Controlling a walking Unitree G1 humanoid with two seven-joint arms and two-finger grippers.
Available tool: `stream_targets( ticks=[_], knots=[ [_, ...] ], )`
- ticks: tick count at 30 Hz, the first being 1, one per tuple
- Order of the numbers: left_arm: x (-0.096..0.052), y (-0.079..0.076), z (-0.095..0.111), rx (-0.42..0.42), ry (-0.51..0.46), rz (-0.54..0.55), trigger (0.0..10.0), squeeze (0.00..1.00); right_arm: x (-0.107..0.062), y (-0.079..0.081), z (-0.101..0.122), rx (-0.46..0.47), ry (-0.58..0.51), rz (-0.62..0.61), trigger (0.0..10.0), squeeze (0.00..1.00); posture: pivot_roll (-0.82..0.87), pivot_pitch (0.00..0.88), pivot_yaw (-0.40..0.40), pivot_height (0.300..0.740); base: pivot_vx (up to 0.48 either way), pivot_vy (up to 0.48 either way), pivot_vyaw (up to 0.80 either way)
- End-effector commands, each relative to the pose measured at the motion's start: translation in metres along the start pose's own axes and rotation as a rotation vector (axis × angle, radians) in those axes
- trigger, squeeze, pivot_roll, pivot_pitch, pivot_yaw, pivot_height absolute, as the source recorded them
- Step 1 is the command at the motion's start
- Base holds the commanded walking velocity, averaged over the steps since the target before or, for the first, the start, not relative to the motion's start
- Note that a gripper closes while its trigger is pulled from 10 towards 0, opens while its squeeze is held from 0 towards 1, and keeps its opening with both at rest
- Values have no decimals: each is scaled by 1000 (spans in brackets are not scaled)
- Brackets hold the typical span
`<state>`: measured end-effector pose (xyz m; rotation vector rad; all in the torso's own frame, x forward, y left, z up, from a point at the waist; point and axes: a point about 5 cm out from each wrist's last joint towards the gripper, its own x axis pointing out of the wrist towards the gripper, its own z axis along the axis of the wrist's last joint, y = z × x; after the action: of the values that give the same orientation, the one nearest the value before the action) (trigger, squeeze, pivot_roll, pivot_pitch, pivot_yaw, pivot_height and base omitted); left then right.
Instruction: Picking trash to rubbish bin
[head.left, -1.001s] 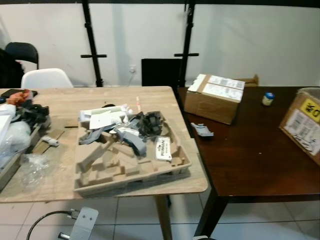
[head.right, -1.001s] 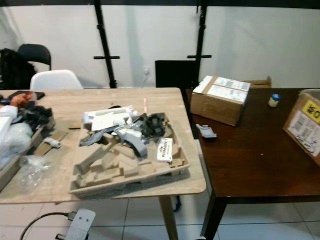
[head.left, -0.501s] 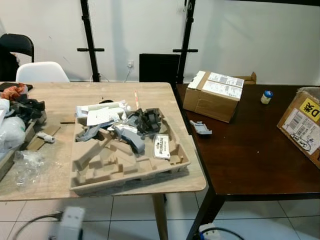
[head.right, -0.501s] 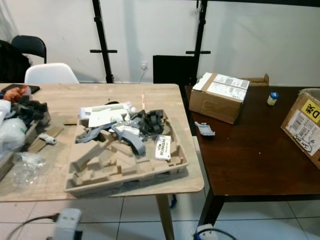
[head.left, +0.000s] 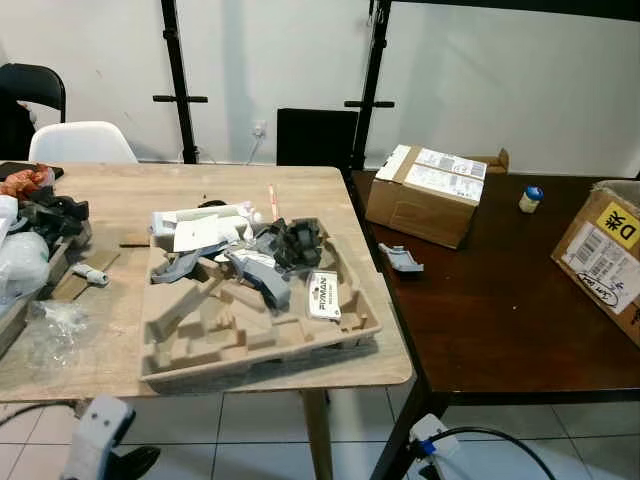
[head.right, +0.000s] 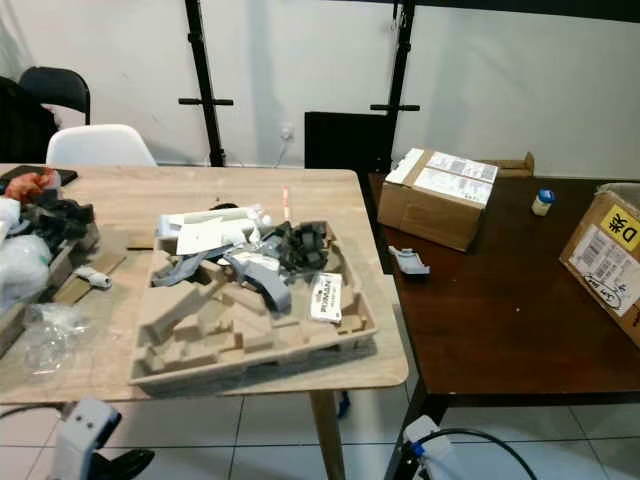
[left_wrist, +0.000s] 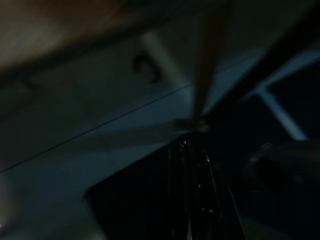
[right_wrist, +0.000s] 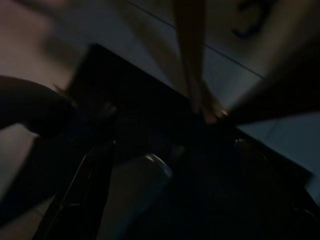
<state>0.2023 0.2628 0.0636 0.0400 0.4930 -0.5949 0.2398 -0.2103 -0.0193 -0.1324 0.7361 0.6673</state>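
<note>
A moulded pulp tray (head.left: 250, 365) lies on the wooden table (head.left: 120, 200), near its front right corner. Grey scraps (head.left: 262, 275), white papers (head.left: 205, 228) and a white label card (head.left: 323, 295) are piled in its far half. A crumpled clear plastic bag (head.left: 55, 325) lies to the tray's left. One small grey scrap (head.left: 402, 259) rests on the dark table (head.left: 500, 310). My left arm (head.left: 95, 440) hangs low in front of the wooden table. My right arm (head.left: 428, 437), with a black cable, hangs by the dark table's leg. Both wrist views are dark, with floor tiles and a table leg (right_wrist: 192, 60).
Two cardboard boxes (head.left: 430, 195) (head.left: 605, 255) and a small bottle (head.left: 530, 198) stand on the dark table. Clutter (head.left: 40, 215) fills the wooden table's left end. A white chair (head.left: 82, 143) and a black chair (head.left: 35, 85) stand behind it. Black stand poles (head.left: 175, 80) rise at the wall.
The camera has shifted a little. My left arm has swung further left and slightly higher, and my right wrist with its cable has come into sight. Nothing on the tables moved.
</note>
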Motion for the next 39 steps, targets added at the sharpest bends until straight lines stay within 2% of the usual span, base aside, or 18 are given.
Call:
stream_targets(
  ticks=[1,4,5,6,7,12,14,15,18,21,25,26,29,30,34,36,37,39],
  knots=[
    [-4,-6,3,-17,23,-63,10000,0,-1,3,0,8,-8,51,10000,0,74,80,-57,740,0,0,0],
    [-14,-14,30,4,-30,-154,10000,0,-10,4,21,23,-95,175,10000,0,78,70,-58,740,0,0,0],
    [-14,-14,30,4,-30,-154,10000,0,-10,4,21,23,-95,175,10000,0,78,70,-58,740,0,0,0],
    [-19,-16,57,23,-125,-189,10000,0,-22,7,41,11,-170,302,10000,0,78,68,-60,740,0,0,0],
    [-19,-16,57,23,-125,-189,10000,0,-22,7,41,11,-170,302,10000,0,78,68,-60,740,0,0,0],
    [-25,-20,106,55,-322,-241,10000,0,-48,10,85,11,-349,479,10000,0,81,59,-57,740,0,0,0],
    [-25,-20,108,55,-334,-243,10000,0,-49,10,88,19,-364,480,10000,0,81,59,-57,740,0,0,0],
    [-27,-21,120,61,-390,-252,10000,0,-57,7,105,57,-458,503,10000,0,81,56,-54,740,0,0,0],
    [-29,-22,130,67,-435,-258,10000,0,-68,6,122,82,-555,538,10000,0,81,54,-53,740,0,0,0],
    [-27,-13,145,81,-502,-187,10000,0,-87,3,143,132,-703,566,10000,0,84,55,-55,740,0,0,0],
    [-18,-11,147,105,-480,-170,10000,0,-95,1,153,157,-788,569,10000,0,85,53,-57,740,0,0,0],
    [-7,-7,153,139,-456,-106,10000,0,-101,0,162,177,-857,565,10000,0,85,53,-57,740,0,0,0],
    [2,0,160,170,-460,-26,10000,0,-103,-2,171,183,-904,538,10000,0,87,50,-58,740,0,0,0],
    [12,11,169,226,-468,98,10000,0,-102,-4,182,170,-937,476,10000,0,87,50,-58,740,0,0,0],
    [26,28,179,239,-478,263,10000,0,-93,1,192,100,-900,411,10000,0,82,43,-54,740,0,0,0],
    [41,40,190,288,-447,392,10000,0,-84,12,206,65,-901,389,10000,0,78,40,-52,740,0,0,0],
    [53,46,203,303,-460,461,10000,169,-76,22,220,38,-912,367,10000,0,73,39,-49,740,0,0,0],
    [55,47,207,301,-469,469,10000,169,-74,25,223,31,-916,361,10000,0,73,39,-49,740,0,0,0]
  ],
)
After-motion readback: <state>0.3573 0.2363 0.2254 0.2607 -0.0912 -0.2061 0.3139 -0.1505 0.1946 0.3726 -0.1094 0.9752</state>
